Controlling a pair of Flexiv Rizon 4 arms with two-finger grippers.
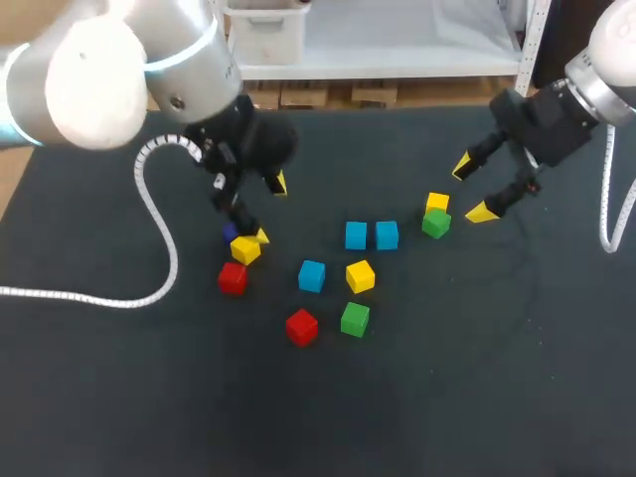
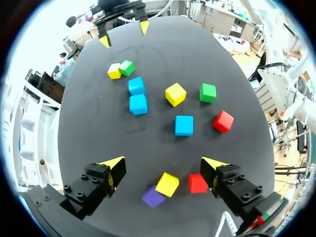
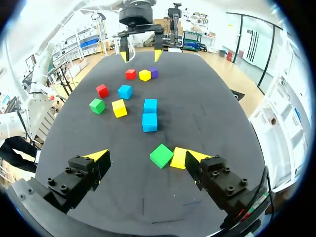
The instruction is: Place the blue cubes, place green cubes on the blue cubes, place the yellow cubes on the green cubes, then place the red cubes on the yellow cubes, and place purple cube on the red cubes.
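Surroundings: A dark table is seen. A white ribbed cable from the left arm is laid in a loop over the table's left part.
Obstruction: In the head view the purple cube is mostly hidden behind the lower finger of the left gripper. It is seen whole in both wrist views.
Materials: The table top is matte and cloth-like. The cubes are smooth, sharp-edged and each of one solid colour. The fingers are black blocks ended by yellow wedge tips.
Left gripper: It is spread wide with nothing grasped. The left yellow cube lies between the fingers. It is touched at one corner by the purple cube, and the left red cube sits just beside it, close to one finger.
Right gripper: It is spread wide with nothing held. The right green cube and the right yellow cube are touching each other. They are seen between the fingers, nearer to one of them.
Blue cubes: A blue pair is set side by side near the table's middle. The third blue cube lies apart, nearer the front.
Loose cubes: The middle yellow cube, the front green cube and the front red cube are scattered near the third blue cube, each apart from the others.
Level: Every cube is resting directly on the table.
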